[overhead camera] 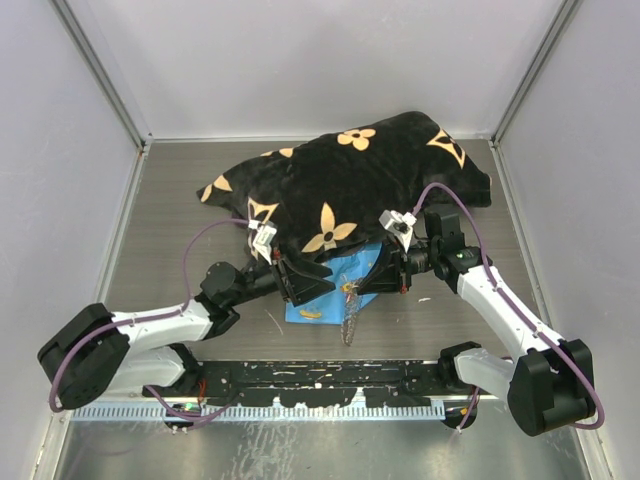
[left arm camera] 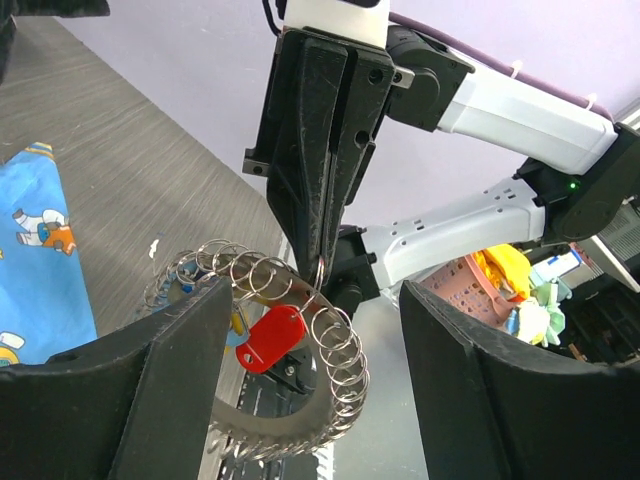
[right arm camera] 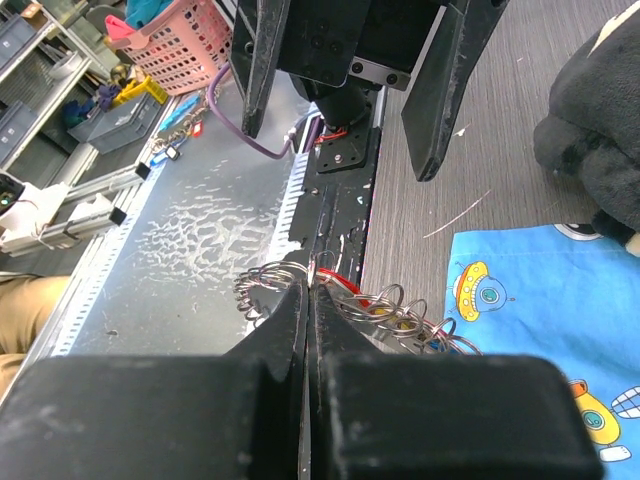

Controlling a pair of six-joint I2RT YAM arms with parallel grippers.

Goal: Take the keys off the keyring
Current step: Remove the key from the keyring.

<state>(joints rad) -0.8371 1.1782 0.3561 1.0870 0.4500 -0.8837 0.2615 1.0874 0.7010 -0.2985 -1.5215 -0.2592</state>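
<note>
Since a small silver key with a red plastic head (left arm camera: 272,338) hangs on the large silvery keyring of springy wire coils (left arm camera: 345,380), held above the grey wood-grain worktop (overhead camera: 180,200), the job looks unfinished. One orange-yellow sliver (overhead camera: 312,314) on the blue printed cloth (overhead camera: 335,272) is part of its print. The right pincer (right arm camera: 310,290) is clamped on the ring's thin metal, and the left pincer (left arm camera: 312,288) stands spread wide, gripping nothing.

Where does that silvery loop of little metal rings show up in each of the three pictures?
Top external: silvery chain-like keyring, just below centre.
Left wrist: keyring lower centre, curling inside the open left gripper.
Right wrist: keyring lower centre, pinched by the shut right gripper.
Shared landmark: blue cartoon-print cloth, in all three.
</note>
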